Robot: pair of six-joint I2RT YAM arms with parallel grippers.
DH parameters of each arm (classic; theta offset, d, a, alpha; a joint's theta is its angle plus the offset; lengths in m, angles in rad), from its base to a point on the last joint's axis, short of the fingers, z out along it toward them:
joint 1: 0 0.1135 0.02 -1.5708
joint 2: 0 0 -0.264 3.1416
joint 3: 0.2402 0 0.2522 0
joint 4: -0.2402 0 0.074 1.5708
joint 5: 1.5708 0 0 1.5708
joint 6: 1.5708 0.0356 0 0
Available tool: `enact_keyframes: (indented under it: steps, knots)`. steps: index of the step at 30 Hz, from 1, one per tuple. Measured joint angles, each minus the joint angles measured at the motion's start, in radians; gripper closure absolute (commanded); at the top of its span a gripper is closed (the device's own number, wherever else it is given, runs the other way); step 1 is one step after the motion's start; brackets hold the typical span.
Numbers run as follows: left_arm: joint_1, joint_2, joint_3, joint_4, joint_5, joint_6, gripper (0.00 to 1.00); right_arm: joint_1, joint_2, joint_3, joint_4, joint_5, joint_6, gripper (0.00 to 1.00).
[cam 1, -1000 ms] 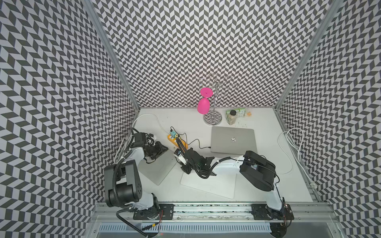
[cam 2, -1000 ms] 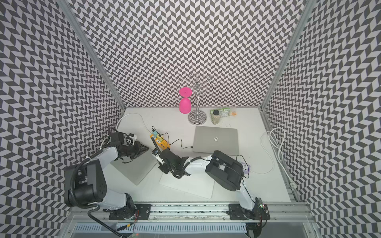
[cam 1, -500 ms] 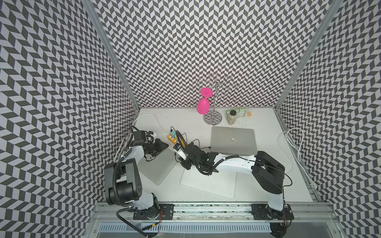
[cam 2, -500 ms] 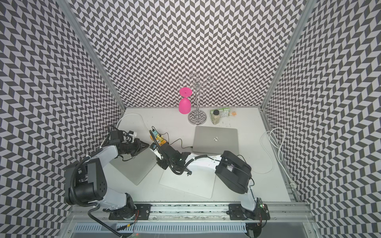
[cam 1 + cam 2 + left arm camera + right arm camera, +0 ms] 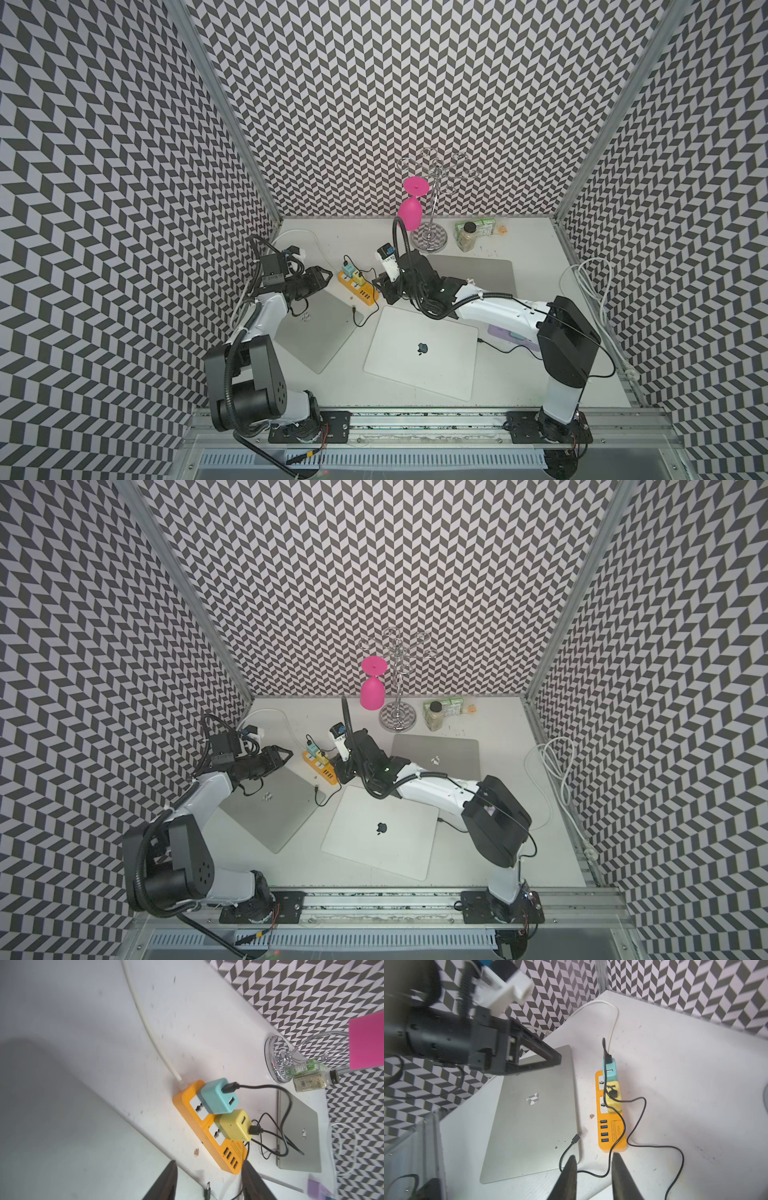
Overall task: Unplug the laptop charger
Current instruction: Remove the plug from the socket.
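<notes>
Charger plug (image 5: 577,1136) lies free at the edge of the grey laptop (image 5: 529,1109), beside the orange power strip (image 5: 612,1140), so unplugging appears done; left claw (image 5: 208,1164) stands wide and empty, right claw (image 5: 593,1156) narrowly parted and empty; the next move likely calls for a clean withdrawal.

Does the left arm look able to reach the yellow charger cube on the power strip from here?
Probably yes. The left end effector stands open and empty at the cord end of the orange power strip, and the yellow charger cube there is exposed, nothing between them.
</notes>
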State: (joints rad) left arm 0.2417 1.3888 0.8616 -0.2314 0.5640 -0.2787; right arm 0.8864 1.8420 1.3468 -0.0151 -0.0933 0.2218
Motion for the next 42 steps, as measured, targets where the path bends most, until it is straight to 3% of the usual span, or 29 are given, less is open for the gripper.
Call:
enact_keyframes:
  steps: [9,16,23,37,42]
  knots:
    - [-0.005,-0.127,-0.185,0.294,0.017,0.261,0.42,-0.092,0.0,-0.087,0.076,-0.205,0.296,0.71]
    - [-0.012,-0.082,-0.209,0.374,0.088,0.534,0.4,-0.101,0.0,-0.131,0.226,-0.302,0.503,0.78]
    - [-0.012,0.056,-0.204,0.475,0.127,0.709,0.37,-0.126,0.084,-0.236,0.474,-0.409,0.734,0.82]
    - [-0.047,0.26,0.046,0.246,0.066,0.817,0.37,-0.143,0.129,-0.187,0.495,-0.465,0.782,0.82]
    - [-0.069,0.304,0.121,0.153,0.05,0.84,0.36,-0.144,0.139,-0.186,0.48,-0.467,0.78,0.91]
